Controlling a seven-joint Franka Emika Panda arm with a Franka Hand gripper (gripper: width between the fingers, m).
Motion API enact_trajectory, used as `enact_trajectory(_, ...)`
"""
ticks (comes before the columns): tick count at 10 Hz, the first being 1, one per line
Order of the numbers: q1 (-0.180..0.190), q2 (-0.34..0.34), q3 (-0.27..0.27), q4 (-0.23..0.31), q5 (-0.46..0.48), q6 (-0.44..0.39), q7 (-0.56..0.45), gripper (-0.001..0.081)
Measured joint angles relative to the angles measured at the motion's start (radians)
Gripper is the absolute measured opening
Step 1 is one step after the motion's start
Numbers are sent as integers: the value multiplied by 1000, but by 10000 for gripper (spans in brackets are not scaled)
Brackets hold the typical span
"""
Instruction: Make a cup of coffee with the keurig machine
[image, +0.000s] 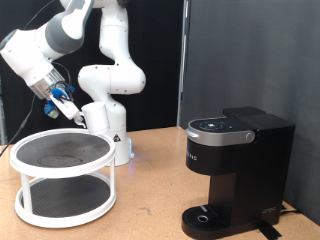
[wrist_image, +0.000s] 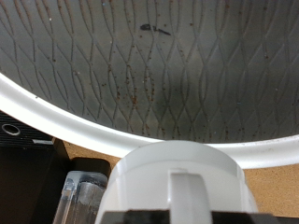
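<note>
My gripper (image: 66, 108) hangs at the exterior view's upper left, just above the top tier of a white round shelf. In the wrist view the white cup (wrist_image: 182, 182) fills the near centre with its handle facing the camera, right at the gripper, above the shelf's rim. The fingertips show at the bottom edge, either side of the handle. The keurig machine (image: 238, 165) stands at the exterior view's right, black, with its lid down and nothing on its round drip base (image: 205, 216). It also shows in the wrist view (wrist_image: 28, 163) past the shelf rim.
The white two-tier round shelf (image: 28, 160) with dark mesh trays stands at the exterior view's left; its rim (wrist_image: 56, 117) crosses the wrist view. The robot's white base (image: 108, 125) is behind it. Bare wooden table lies between shelf and machine.
</note>
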Motion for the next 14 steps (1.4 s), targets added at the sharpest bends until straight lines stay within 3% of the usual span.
enact_trajectory(2,-2,-3,40,-26,-7,37,124,2)
enact_trajectory(4,2,-24,138,-72,26,119,324,2)
enact_trajectory(8,50,-77,303,-161,253,368,594,2)
enact_trajectory(10,93,-81,383,-178,342,481,677,2)
enact_trajectory(12,137,-78,447,-179,395,543,720,2)
enact_trajectory(14,164,-75,460,-177,405,548,702,1)
